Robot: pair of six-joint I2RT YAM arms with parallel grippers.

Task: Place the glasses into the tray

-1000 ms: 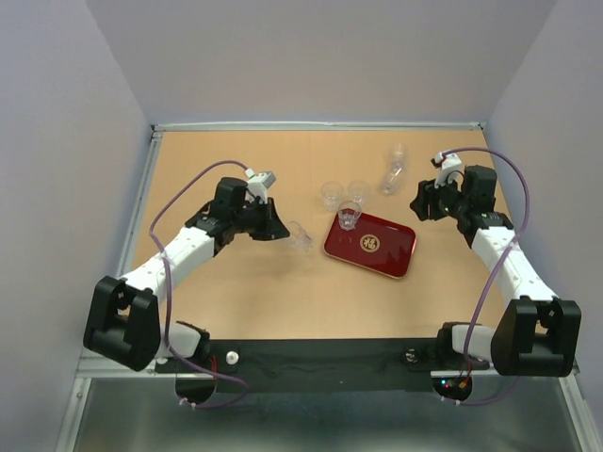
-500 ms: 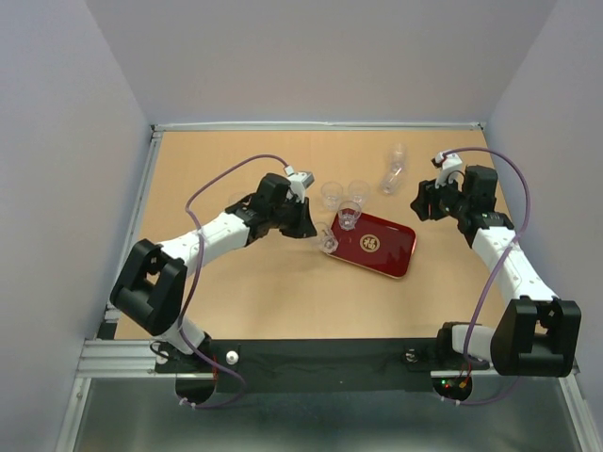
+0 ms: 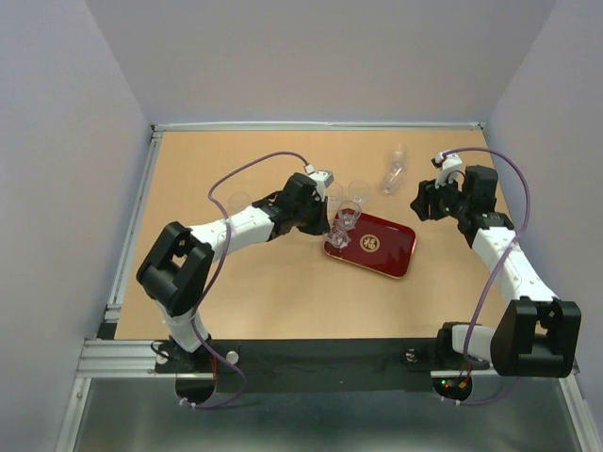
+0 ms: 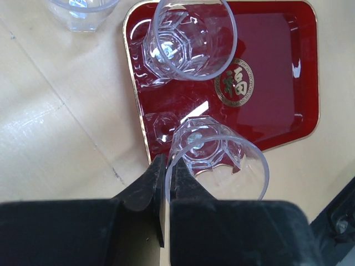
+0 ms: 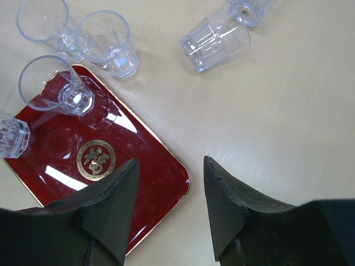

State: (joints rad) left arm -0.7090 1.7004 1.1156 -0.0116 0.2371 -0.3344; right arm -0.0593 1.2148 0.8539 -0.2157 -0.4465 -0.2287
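The left gripper (image 4: pixel 166 173) is clamped on the rim of a clear glass (image 4: pixel 216 158), holding it over the edge of the red tray (image 4: pixel 283 83). A second glass (image 4: pixel 186 41) stands on the tray just beside it. The right gripper (image 5: pixel 171 165) hovers well apart, jaws spread and empty.

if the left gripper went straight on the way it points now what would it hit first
Probably the tray near its rim, through the glass the left gripper holds; depth unclear.

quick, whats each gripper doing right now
Left gripper: closed, pinching the rim of a glass.
Right gripper: open, holding nothing.
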